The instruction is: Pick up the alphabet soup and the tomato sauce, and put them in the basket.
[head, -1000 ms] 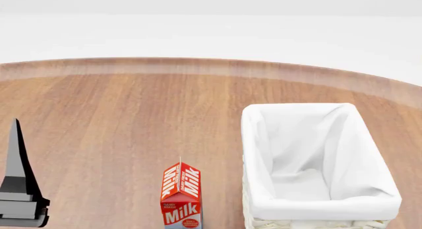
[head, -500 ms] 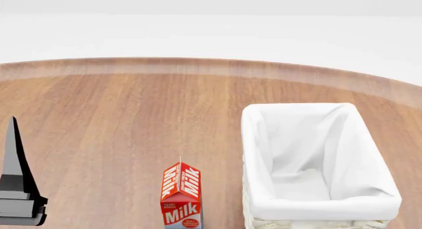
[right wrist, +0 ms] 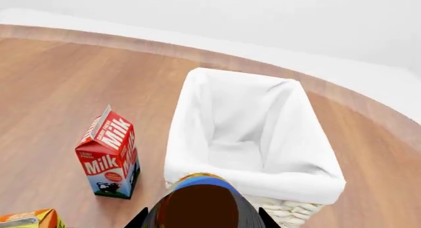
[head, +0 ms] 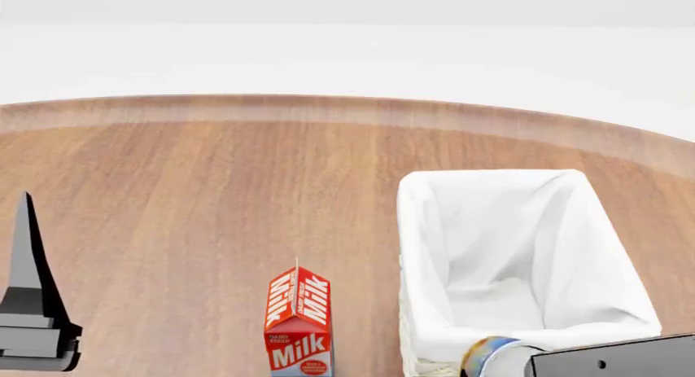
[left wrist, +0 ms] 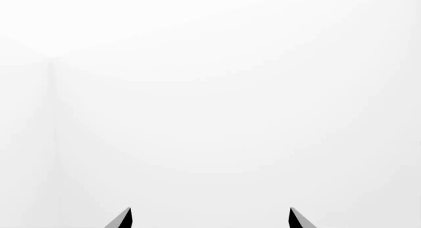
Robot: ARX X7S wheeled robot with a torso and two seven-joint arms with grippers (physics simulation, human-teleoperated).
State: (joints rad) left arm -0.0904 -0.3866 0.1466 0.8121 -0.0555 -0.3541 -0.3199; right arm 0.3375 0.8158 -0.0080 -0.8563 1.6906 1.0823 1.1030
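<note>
**A:** Carrying the alphabet soup (right wrist: 200,201) in your right gripper (right wrist: 202,219), you've just brought it into the head view at the near right corner, where half a second ago nothing showed. The jaws sit closed on either side of the can, and the can hangs right at the basket's near rim.

**B:** So am I over the opening yet?

**A:** Not quite, by my reading. In the right wrist view the can covers the wicker of the near wall, and the white lining opens up beyond it. In the head view its blue and orange edge (head: 486,354) overlaps the near rim of the basket (head: 608,324). A little further forward should put it over the hollow before you release.

**B:** And the left side?

**A:** Your left gripper (left wrist: 209,219) stands off to the near left, well apart from everything, in much the same spot as a second ago. Its two fingertips show wide apart in its wrist view with nothing between them, looking only at blank white.

**B:** Anything in the way?

**A:** The milk carton (head: 299,322) stands upright just left of the basket, near but not touching it. An orange package corner (right wrist: 29,219) peeks in nearer to you. The table (head: 217,190) beyond is bare wood.

**B:** The tomato sauce?

**A:** I can't find it in any view. The basket looks empty, so both cans remain to be delivered.
</note>
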